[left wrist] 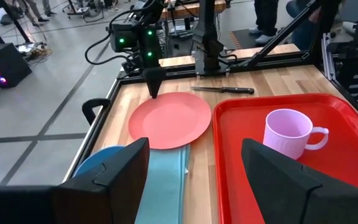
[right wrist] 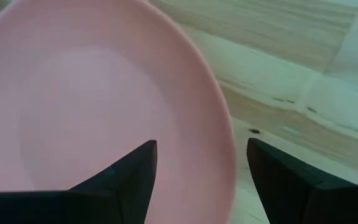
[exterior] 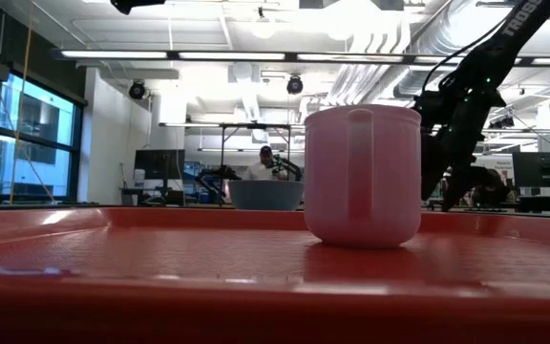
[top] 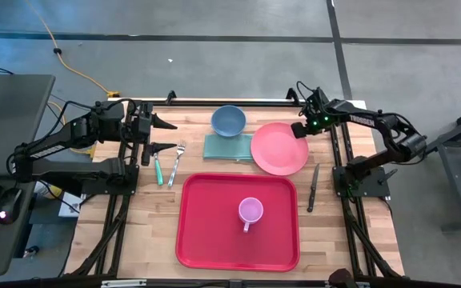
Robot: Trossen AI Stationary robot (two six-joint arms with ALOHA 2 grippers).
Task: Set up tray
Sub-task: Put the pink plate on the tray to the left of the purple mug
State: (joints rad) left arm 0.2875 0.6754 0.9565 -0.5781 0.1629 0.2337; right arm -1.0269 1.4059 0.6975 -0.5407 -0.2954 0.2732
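Observation:
The red tray [top: 206, 232] lies at the table's near middle with a pink mug [top: 250, 212] standing upright on it. Just beyond the tray's far right corner a round pink plate [top: 279, 148] rests flat on the wood. My right gripper [right wrist: 201, 146] is open and points steeply down at the plate's far right rim [right wrist: 225, 143], one finger over the plate and one over the table beside it. I cannot tell whether they touch it. My left gripper [top: 162, 136] waits open above the table's far left.
A blue bowl [top: 228, 120] and a teal napkin [top: 226, 146] lie left of the plate. A fork [top: 176, 164] and a green-handled utensil [top: 158, 168] lie near the left gripper. A knife [top: 313, 186] lies right of the tray.

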